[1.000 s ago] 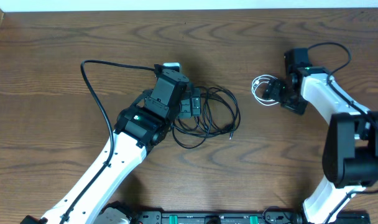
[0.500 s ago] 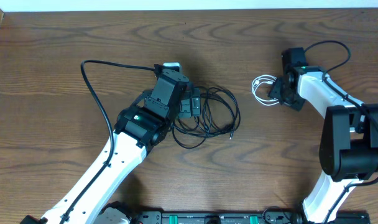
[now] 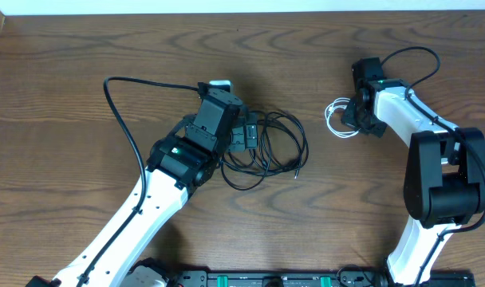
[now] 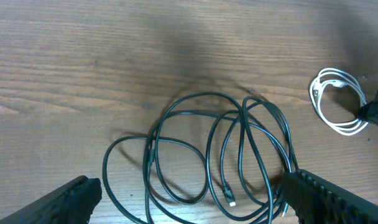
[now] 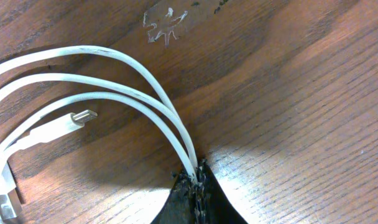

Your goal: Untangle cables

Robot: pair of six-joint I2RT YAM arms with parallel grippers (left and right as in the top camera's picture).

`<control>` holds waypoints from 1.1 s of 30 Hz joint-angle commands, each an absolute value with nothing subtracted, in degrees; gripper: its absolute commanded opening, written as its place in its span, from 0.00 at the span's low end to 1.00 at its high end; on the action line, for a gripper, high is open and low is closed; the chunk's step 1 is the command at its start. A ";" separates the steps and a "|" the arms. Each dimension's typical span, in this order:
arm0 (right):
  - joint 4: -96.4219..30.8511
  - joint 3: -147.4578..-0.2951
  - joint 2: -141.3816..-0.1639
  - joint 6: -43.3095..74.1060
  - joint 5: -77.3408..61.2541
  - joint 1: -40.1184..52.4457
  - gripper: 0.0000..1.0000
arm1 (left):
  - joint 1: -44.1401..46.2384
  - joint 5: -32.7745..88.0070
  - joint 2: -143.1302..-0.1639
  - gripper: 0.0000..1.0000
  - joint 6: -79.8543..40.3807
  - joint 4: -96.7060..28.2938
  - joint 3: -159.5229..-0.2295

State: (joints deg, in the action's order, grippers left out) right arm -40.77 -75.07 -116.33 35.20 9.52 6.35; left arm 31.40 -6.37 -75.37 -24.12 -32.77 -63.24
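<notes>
- Across the middle of the table point(image 3: 59, 48), the black cables point(image 3: 268, 151) lay in loose overlapping loops. The heap was wider than tall in the overhead view, and one black plug end point(image 4: 231, 200) pointed toward the bottom edge of the left wrist view.
- Upper right, well apart from them, the white cable point(image 3: 335, 118) sat as a small oval coil. Its white plug point(image 5: 83, 116) pointed right in the right wrist view.
- Over the black loops, the left gripper point(image 4: 195, 205) hovered with fingers spread wide and nothing pinched between them.
- At the coil's right edge, the right gripper point(image 5: 195, 180) had its jaws together, clamped on three white strands.
- A second earlier those jaws stood apart; the black heap and left arm had not moved.
</notes>
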 commanded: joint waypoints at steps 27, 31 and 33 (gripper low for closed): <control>-43.79 -70.39 -91.90 27.11 6.46 -0.67 0.01 | 31.42 -7.31 -75.22 0.99 -23.59 -32.80 -64.36; -41.82 -70.39 -91.35 25.34 6.90 -6.11 0.01 | 31.42 -7.31 -75.22 0.99 -23.59 -32.80 -64.36; -39.83 -70.39 -91.39 23.83 6.94 -8.80 0.01 | 31.42 -7.33 -75.22 0.99 -23.59 -32.80 -64.36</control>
State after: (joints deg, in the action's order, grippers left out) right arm -41.21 -70.11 -92.25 26.68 4.97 -5.63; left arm 31.40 -6.37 -75.37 -24.12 -32.77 -63.24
